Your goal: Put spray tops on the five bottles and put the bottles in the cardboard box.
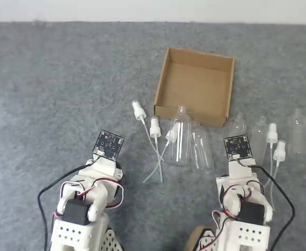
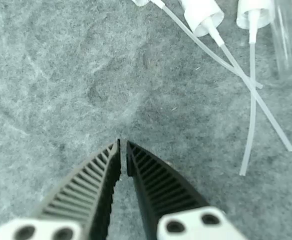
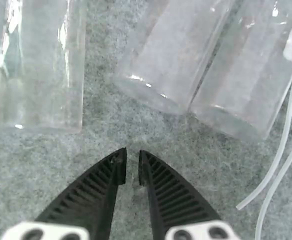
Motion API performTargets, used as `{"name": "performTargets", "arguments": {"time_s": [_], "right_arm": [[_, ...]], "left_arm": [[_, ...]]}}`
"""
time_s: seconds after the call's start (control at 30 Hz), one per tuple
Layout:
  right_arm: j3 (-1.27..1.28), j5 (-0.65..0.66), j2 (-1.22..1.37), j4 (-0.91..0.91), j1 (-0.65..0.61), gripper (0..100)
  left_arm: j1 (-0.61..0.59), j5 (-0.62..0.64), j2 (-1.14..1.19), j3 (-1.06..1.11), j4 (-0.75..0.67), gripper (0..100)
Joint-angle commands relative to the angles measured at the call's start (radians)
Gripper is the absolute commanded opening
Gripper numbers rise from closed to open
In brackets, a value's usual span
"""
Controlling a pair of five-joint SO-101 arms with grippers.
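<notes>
**Tabletop layout**
- The cardboard box [image 1: 161, 78] stands open-topped at the far centre of the grey tabletop [image 1: 53, 78].
- All five bottles lie on their sides outside the box, none with a top fitted.
- The centre bottle [image 1: 180, 137] and its neighbour bottle [image 1: 201, 148] lie side by side, touching. Their necks point at the box's near wall, and the centre bottle's neck ends just at that edge.
- The third bottle [image 1: 237, 124] and fourth bottle [image 1: 259, 133] lie close together, near the box's right corner.
- The outer bottle [image 1: 297, 130] lies apart, near the right edge of the high view.

**Spray tops**
- Three left spray tops [image 1: 138, 110] lie between the left arm [image 1: 90, 193] and the centre bottle. Their thin tubes [image 2: 250, 95] cross one another, and the nearest top touches the centre bottle.
- Two right spray tops [image 1: 272, 133] lie between the fourth bottle and the outer bottle.

**Grippers**
- The left gripper [image 2: 123, 145] has its fingers pressed almost together with only a thin slit between them, and it holds nothing. It hangs over bare tabletop, with the tube ends near on one side.
- The right gripper [image 3: 132, 152] has its fingers likewise nearly together and holds nothing. Only a narrow strip of tabletop separates its tips from the bottle bases ahead.

**Open room**
- A broad bare area lies left of the box and the left arm
</notes>
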Motion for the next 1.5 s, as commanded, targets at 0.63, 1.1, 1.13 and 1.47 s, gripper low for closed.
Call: {"name": "performTargets", "arguments": {"time_s": [0.63,1.1,1.13,1.47], "right_arm": [[0.021,-0.002,-0.013,-0.013,0.005,0.7],[0.021,-0.002,-0.013,-0.013,0.004,0.9],[0.021,-0.006,-0.013,-0.013,0.002,0.9],[-0.040,-0.002,-0.033,-0.358,0.050,1.0]], "left_arm": [[0.005,-0.006,-0.017,-0.013,0.005,1],[0.002,-0.009,-0.015,-0.013,-0.060,1],[-0.011,-0.011,-0.015,-0.013,-0.081,1],[-0.235,-0.011,-0.015,-0.013,-0.112,2]]}}
